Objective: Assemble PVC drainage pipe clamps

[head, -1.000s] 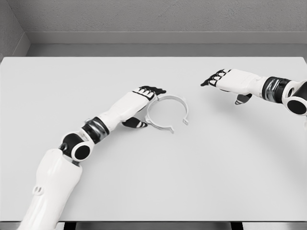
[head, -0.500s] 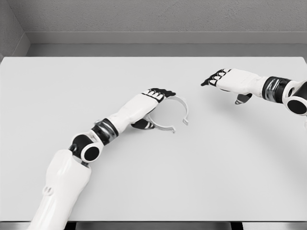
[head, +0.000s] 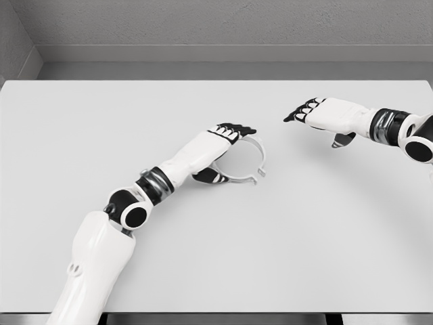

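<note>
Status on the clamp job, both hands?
Left hand over the clamp ring, fingers extended, grasp unclear. Right hand open, hovering apart at right. Ring flat on table. Nothing in the way.

A wide, pale grey surface (head: 304, 257) filled most of the view under soft, even light. Beyond its far edge, at 12 o'clock, stood a grey textured wall (head: 223, 22), meeting a side wall (head: 12, 47) at 10 o'clock.
</note>
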Controlling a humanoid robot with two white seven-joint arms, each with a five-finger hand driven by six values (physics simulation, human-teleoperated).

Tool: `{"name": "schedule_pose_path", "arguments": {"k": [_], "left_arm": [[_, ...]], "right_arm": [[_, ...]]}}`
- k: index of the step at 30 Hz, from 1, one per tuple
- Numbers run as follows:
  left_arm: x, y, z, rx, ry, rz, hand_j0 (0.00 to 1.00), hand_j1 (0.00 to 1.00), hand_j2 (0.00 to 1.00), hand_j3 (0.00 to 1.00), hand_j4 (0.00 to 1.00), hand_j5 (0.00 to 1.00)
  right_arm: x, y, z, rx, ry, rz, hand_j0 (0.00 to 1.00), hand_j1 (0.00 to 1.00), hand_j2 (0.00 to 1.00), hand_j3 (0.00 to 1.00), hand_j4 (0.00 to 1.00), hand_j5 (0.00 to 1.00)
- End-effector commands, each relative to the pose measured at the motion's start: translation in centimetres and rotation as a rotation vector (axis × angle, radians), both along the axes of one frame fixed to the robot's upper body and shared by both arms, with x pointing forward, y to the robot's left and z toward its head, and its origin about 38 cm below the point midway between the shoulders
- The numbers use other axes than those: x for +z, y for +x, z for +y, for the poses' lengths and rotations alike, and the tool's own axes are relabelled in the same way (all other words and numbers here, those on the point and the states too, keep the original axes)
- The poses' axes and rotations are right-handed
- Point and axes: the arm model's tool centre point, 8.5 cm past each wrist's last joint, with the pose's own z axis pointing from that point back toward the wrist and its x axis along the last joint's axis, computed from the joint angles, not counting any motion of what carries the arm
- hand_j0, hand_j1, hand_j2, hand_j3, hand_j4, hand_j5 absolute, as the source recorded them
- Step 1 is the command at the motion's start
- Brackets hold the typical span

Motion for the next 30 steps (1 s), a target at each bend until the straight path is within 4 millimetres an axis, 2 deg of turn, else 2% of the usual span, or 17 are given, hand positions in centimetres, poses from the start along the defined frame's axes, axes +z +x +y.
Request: {"name": "schedule_pose_path", "arguments": {"k": [1, 12, 15, 17, 21, 22, 24, 25, 30], "left_arm": [[0.0, 0.0, 0.0, 0.0, -0.007, 0.002, 1.0, 1.0, 1.0, 1.0, 1.0, 1.0], [0.0, 0.0, 0.0, 0.0, -0.007, 0.002, 1.0, 1.0, 1.0, 1.0, 1.0, 1.0], [0.1, -0.2, 0.0, 0.001, -0.015, 0.0, 1.0, 1.0, 1.0, 1.0, 1.0, 1.0], [1.0, -0.5, -0.1, -0.003, -0.028, -0.027, 1.0, 1.0, 1.0, 1.0, 1.0, 1.0], [1.3, -0.5, 0.1, 0.001, -0.038, -0.031, 1.0, 1.0, 1.0, 1.0, 1.0, 1.0], [1.4, -0.5, 0.2, 0.003, -0.038, -0.033, 1.0, 1.0, 1.0, 1.0, 1.0, 1.0], [1.8, -0.8, 0.2, 0.003, -0.047, -0.045, 1.0, 1.0, 1.0, 1.0, 1.0, 1.0], [1.8, -1.0, 0.7, 0.009, -0.044, -0.05, 1.0, 1.0, 1.0, 1.0, 1.0, 1.0], [1.6, -0.1, 4.6, 0.084, -0.008, -0.054, 1.0, 1.0, 1.0, 1.0, 1.0, 1.0]], "right_arm": [[0.0, 0.0, 0.0, -0.002, 0.002, 0.0, 1.0, 1.0, 1.0, 1.0, 1.0, 1.0], [0.0, 0.1, -0.9, -0.027, -0.003, 0.003, 1.0, 1.0, 1.0, 1.0, 1.0, 1.0], [0.1, 0.0, -0.5, -0.016, 0.035, 0.017, 1.0, 1.0, 1.0, 1.0, 1.0, 1.0], [0.2, -0.1, -0.3, -0.012, 0.085, 0.037, 1.0, 1.0, 1.0, 1.0, 1.0, 1.0], [0.2, -0.1, -0.2, -0.012, 0.1, 0.042, 1.0, 1.0, 1.0, 1.0, 1.0, 1.0], [0.1, -0.2, -0.2, -0.011, 0.099, 0.044, 0.92, 0.92, 0.92, 0.92, 0.92, 0.92], [0.1, -0.1, -0.2, -0.013, 0.1, 0.044, 0.85, 0.85, 0.85, 0.85, 0.85, 0.85], [0.1, -0.1, -0.2, -0.015, 0.1, 0.044, 0.81, 0.81, 0.81, 0.81, 0.81, 0.81], [-0.3, 0.1, -0.9, -0.036, 0.099, 0.058, 0.81, 0.81, 0.81, 0.81, 0.81, 0.81]]}}
